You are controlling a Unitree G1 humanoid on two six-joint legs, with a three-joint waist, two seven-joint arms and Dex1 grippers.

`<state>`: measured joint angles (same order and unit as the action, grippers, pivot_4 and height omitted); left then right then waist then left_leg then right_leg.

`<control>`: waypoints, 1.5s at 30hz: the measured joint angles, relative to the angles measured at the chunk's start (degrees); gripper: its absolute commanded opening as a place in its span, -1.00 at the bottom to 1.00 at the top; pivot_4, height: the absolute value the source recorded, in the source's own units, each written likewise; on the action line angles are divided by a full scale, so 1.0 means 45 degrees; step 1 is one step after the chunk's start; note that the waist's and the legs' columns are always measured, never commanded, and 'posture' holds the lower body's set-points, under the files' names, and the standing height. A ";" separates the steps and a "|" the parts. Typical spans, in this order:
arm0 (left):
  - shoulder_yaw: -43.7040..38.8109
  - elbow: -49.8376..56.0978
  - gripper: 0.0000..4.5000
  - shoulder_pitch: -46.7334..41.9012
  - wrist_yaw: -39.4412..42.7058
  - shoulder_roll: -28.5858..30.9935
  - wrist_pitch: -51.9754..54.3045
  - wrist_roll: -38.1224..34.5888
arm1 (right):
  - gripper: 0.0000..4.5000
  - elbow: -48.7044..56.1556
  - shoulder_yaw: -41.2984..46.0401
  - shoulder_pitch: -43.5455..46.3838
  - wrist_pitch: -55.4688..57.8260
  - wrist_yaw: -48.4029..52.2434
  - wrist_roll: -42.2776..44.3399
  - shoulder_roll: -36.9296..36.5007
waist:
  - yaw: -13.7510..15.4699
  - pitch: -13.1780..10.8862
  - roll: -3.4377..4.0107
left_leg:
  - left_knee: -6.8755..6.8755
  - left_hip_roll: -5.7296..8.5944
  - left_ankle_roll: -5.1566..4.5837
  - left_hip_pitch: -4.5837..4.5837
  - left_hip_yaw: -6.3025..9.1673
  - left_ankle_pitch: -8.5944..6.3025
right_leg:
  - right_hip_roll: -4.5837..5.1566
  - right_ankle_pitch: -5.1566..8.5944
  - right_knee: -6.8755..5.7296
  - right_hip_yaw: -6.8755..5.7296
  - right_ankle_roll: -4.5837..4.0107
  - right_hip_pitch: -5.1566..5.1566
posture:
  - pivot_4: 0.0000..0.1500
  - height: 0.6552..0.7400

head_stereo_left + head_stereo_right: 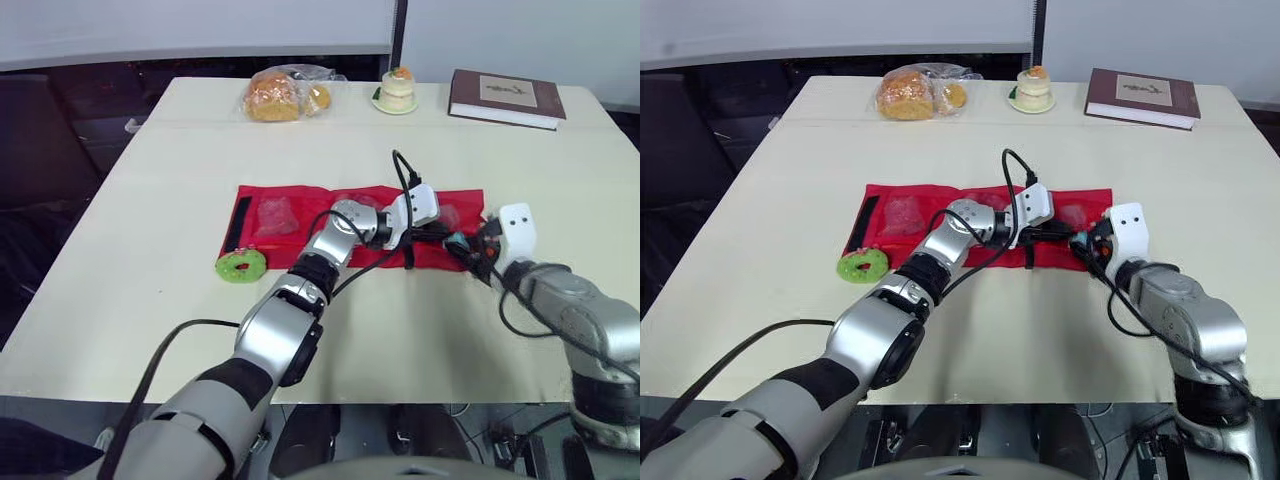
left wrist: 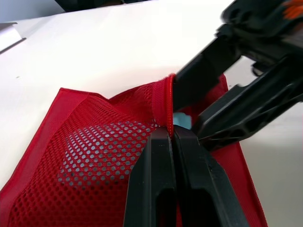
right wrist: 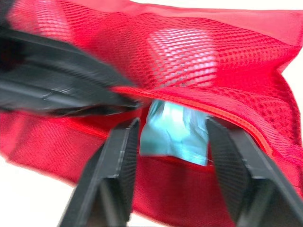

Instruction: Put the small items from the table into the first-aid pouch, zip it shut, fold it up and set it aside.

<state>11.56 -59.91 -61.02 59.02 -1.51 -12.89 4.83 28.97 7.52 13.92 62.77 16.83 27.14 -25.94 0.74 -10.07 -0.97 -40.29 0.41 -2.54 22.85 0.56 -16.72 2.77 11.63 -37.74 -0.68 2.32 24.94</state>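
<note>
Left hand [image 2: 171,135] pinching red mesh pouch [image 2: 94,163] rim, right hand [image 3: 172,124] open around glossy teal packet [image 3: 176,135]

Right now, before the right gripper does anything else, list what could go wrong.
1. The blue packet between the right gripper's open fingers looks only partly inside the mesh pocket; left here, it may slide out again.
2. The left gripper pinches just the pocket's thin rim; if that slips, the opening could close on the packet.
3. Both grippers crowd one spot on the red pouch, so pushing deeper may knock them together.
</note>
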 measured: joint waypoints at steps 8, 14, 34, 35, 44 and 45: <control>-0.0060 -0.0017 -1.00 -0.0008 -0.0007 -0.0022 0.0036 -0.0108 | -0.78 0.1286 0.0149 -0.1487 -0.0298 0.0905 0.0219 -0.1465 | -0.0006 0.0000 0.0000 | -0.0001 -0.0003 0.0000 -0.0003 -0.0017 0.0000 | 0.0003 0.0000 0.0003 0.0013 0.0001 -0.0002 | 1.00 0.74; -0.0057 -0.0017 -1.00 -0.0010 0.0021 -0.0092 0.0056 -0.0113 | -0.99 0.0078 -0.0837 -0.0882 -0.1060 0.0706 -0.0473 -0.1022 | -0.0028 0.0000 0.0000 | -0.0001 0.0002 0.0000 -0.0006 -0.0018 0.0000 | 0.0000 0.0000 0.0002 0.0014 0.0001 -0.0001 | 1.00 0.74; -0.0109 0.0021 -1.00 -0.0010 0.0004 -0.0529 0.0324 -0.0222 | -0.99 -0.2144 -0.1384 -0.0932 -0.5582 0.1015 -0.2421 -0.0195 | 0.0015 0.0000 -0.0001 | -0.0002 0.0011 -0.0007 0.0005 -0.0024 -0.0004 | 0.0009 0.0000 0.0017 0.0019 0.0004 -0.0002 | 1.00 0.74; -0.0145 0.0021 -1.00 -0.0012 -0.0037 -0.0572 0.0348 -0.0283 | -0.99 -0.1839 -0.1302 -0.1215 -0.5557 0.1215 -0.2299 -0.0318 | 0.0002 0.0000 -0.0001 | -0.0003 0.0011 -0.0007 0.0005 -0.0022 -0.0004 | 0.0008 -0.0001 0.0018 0.0019 0.0005 -0.0002 | 1.00 0.74; -0.0521 0.2546 0.63 0.0960 0.1341 0.0070 0.0925 -0.1616 | -1.00 0.0365 0.0697 -0.4391 -0.7415 0.2888 -0.1112 -0.0668 | -0.0096 0.0002 0.0004 | 0.0000 -0.0017 -0.0007 -0.0025 -0.0025 -0.0004 | -0.0006 0.0002 0.0002 0.0026 0.0008 -0.0008 | 1.00 0.74; -0.0503 0.2978 0.85 0.1195 0.1536 0.0256 0.1141 -0.1718 | -1.00 0.0345 0.0757 -0.4461 -0.7545 0.2939 -0.1056 -0.0661 | -0.0125 0.0003 0.0004 | 0.0001 -0.0020 -0.0007 -0.0026 -0.0026 -0.0004 | -0.0009 0.0003 0.0002 0.0027 0.0008 -0.0007 | 1.00 0.74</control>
<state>9.29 -46.51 -55.65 65.94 -0.36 -7.75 -2.90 30.52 10.93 -6.15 28.82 30.06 22.39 -28.92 0.17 -10.06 -0.95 -40.29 0.32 -2.57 22.73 0.45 -16.74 2.73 11.65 -37.73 -0.56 2.36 24.91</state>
